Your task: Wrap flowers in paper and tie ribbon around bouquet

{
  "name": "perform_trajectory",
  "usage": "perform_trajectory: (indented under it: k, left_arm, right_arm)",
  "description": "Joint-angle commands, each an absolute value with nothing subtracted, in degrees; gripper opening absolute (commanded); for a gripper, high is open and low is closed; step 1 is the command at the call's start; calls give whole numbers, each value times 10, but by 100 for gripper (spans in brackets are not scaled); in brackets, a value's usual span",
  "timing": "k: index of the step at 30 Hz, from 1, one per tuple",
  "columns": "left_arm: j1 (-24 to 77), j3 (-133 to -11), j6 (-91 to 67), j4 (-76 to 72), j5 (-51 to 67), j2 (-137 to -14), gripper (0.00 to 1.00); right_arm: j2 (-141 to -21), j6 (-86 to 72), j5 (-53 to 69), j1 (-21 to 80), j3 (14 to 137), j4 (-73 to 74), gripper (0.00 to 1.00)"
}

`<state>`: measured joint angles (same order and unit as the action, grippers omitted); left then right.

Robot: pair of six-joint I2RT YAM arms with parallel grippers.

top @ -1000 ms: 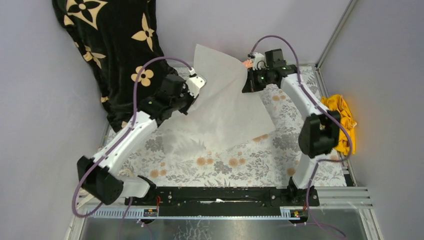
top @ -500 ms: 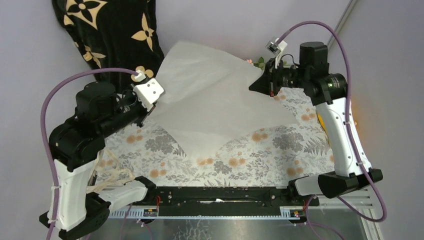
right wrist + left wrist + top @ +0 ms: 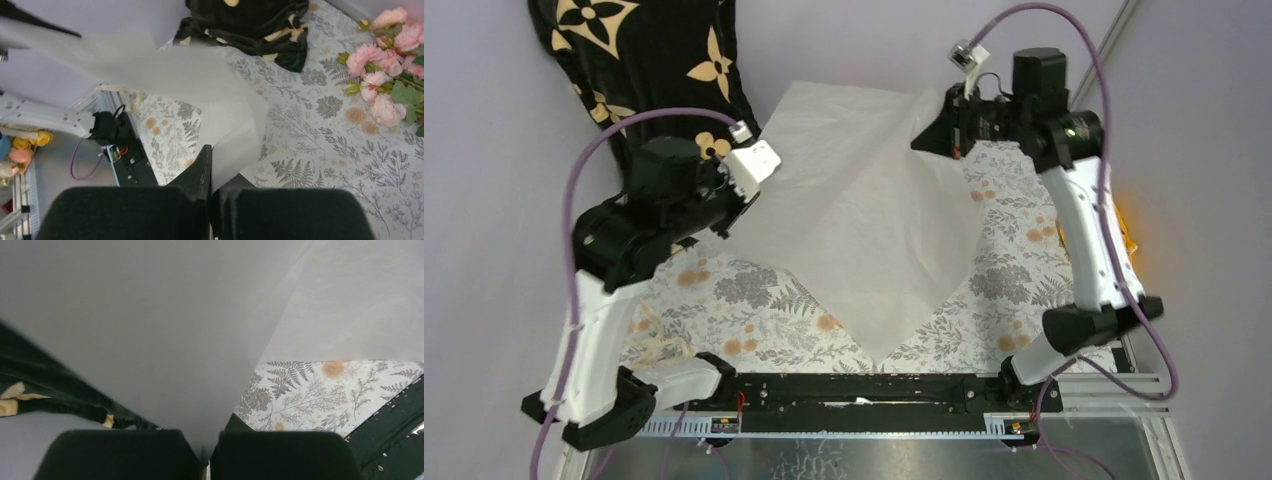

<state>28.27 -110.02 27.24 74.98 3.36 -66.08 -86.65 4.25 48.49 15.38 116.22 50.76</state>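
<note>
While each is clamped on an opposite corner, the left gripper (image 3: 726, 222) and right gripper (image 3: 921, 140) hold the large translucent white paper sheet (image 3: 864, 210) lifted between them. The pink rose bunch (image 3: 387, 65) lies under the sheet's right-hand corner, nearer the right gripper.

The paper (image 3: 864, 215) hangs above the surface's (image 3: 754, 290) middle — the flowers (image 3: 385, 75) lie on the surface behind it. A cloth (image 3: 644, 70) drapes far left.

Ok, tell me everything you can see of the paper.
The paper is a large, thin, translucent white sheet, softly creased. It hangs spread like a diamond above the tablecloth, its side corners pinched in the shut left pincer and right pincer, its low corner pointing toward the near edge.
</note>
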Motion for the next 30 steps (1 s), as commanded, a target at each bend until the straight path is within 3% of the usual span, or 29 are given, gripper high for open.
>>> perform_trajectory:
  k: [1,5,8,13,16,20,30]
  left_arm:
    - [221,-1045,271,659,3,-734,0]
    - [111,-1043,261,607,73,-829,0]
    - [73,-1021,256,588,74,-902,0]
    - [7,-976,238,556,104,-995,0]
    - [-48,-964,229,535,102,-1042,0]
    - [-83,-959,253,529,73,-1094,0]
    - [-85,-961,285,525,32,-1139,0]
  right_arm:
    - [-1014,-18,449,157,1216,451,0]
    - [-1150,-39,428,157,1289,408,0]
    - [-1228,-55,452,157,1294,339,7]
    - [-1313,-47,414,155,1292,271,46]
    - [-1340,-23,334,142,1302,254,55]
    - [-1363,-47,244,106,1296,194,57]
    - [-1478,-172,157,79,1348,90,59]
